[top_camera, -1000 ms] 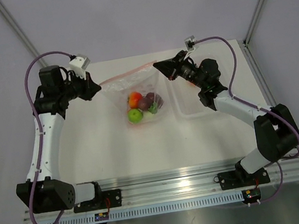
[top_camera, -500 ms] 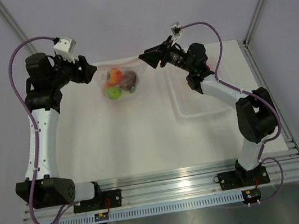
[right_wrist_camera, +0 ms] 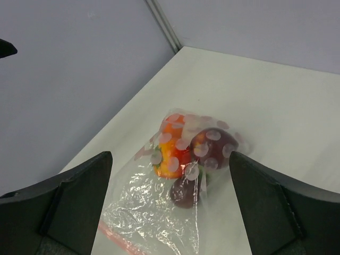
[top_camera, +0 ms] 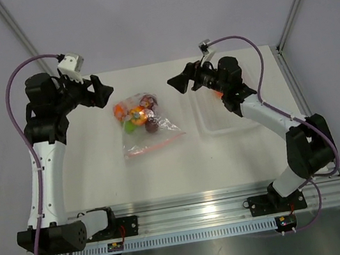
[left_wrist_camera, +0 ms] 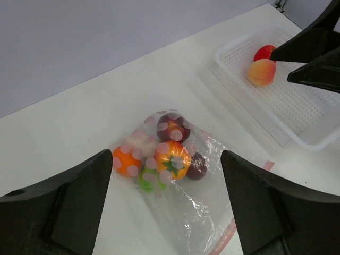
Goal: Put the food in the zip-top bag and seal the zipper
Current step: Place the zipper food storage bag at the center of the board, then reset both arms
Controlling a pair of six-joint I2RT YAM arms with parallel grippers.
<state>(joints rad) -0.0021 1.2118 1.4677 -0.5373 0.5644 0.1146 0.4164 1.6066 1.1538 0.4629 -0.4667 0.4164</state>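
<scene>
The zip-top bag (top_camera: 151, 133) lies flat on the white table between my two grippers. Several pieces of food (top_camera: 134, 112) are bunched at its far end: orange, green, red-yellow and dark purple. The zipper (top_camera: 150, 147), a pinkish-red strip, runs along the near edge. My left gripper (top_camera: 104, 92) hangs open above and to the left of the bag, holding nothing. My right gripper (top_camera: 176, 82) hangs open above and to its right, also holding nothing. The left wrist view shows the bag (left_wrist_camera: 199, 204), the food (left_wrist_camera: 171, 158) and the zipper (left_wrist_camera: 227, 238). The right wrist view shows the bag (right_wrist_camera: 141, 204) and the food (right_wrist_camera: 175, 151).
A rigid clear tray (top_camera: 212, 127) stands to the right of the bag, under the right arm. In it lie a peach fruit (left_wrist_camera: 261, 72) and a red one (left_wrist_camera: 264, 52). The table's right edge runs close behind the tray.
Both grippers have opened and let go of the bag. It dropped from the air at the back onto the table, with its zipper edge now toward the near side.
</scene>
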